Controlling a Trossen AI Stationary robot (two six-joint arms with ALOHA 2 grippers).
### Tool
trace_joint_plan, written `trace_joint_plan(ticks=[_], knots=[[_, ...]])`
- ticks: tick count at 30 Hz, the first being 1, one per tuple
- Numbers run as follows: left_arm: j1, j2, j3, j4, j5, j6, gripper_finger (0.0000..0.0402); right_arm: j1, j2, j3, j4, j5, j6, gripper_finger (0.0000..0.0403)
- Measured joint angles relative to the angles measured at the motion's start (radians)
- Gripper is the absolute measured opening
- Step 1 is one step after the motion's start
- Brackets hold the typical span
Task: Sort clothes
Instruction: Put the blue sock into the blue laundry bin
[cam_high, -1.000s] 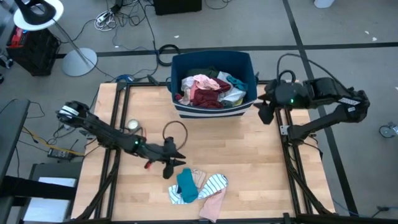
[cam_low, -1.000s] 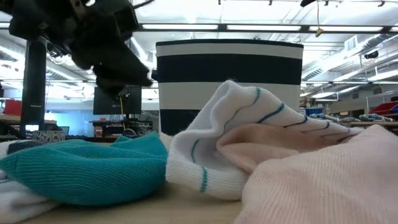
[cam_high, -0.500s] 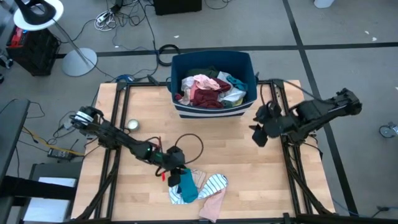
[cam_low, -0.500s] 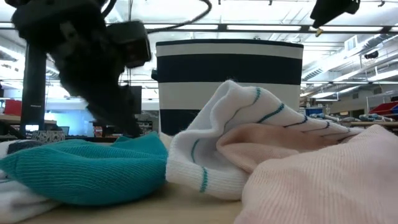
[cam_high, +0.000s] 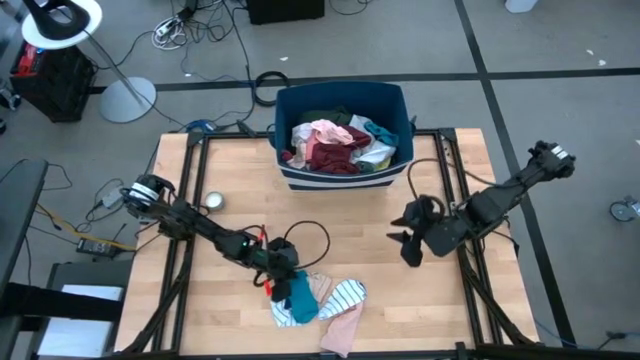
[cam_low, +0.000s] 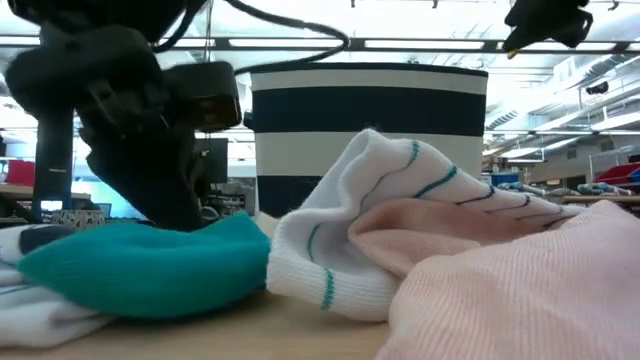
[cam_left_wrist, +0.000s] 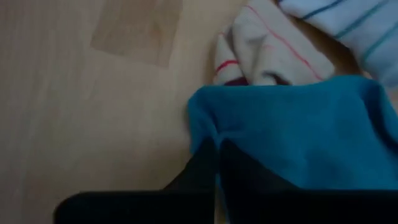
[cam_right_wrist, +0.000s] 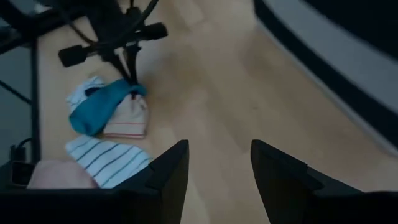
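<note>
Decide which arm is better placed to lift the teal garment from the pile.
Left. The left gripper is down at the teal garment, jaws at its edge. The right gripper hangs open over bare table, well away from the pile.

Five garments (cam_high: 318, 303), one bin (cam_high: 343, 133), two arms (cam_high: 205, 229).

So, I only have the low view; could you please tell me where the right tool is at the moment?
Observer: The right tool is open over bare wood on the table's right half, apart from the pile.
Operator: What lies beside the teal garment?
Observer: A cream garment with red stripes touches the teal garment; the left tool is at the teal one's edge.
Operator: What is in the bin?
Observer: The bin holds heaped clothes, pink and dark red on top.
</note>
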Motion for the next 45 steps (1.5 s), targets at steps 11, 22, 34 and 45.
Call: trace_joint_plan(ticks=[11,22,34,45], knots=[[0.001,-0.196,0.168,-0.325,-0.077,0.116,0.0002,0.046,0.000,-0.227,0.256,-0.001,0.025,0.0172],[0.047,-0.316,0.570,-0.721,-0.247,0.356,0.0000,0.048,0.000,-0.325,0.362,-0.008,0.024,0.0170],[0.408,-0.317,0.945,-0.776,-0.334,0.693,0.0000,0.048,0.000,-0.381,0.461,-0.013,0.014,0.0169],[0.788,-0.280,0.956,-0.764,-0.140,0.712,0.0000,0.048,0.000,-0.381,0.471,-0.013,-0.012,0.0169]])
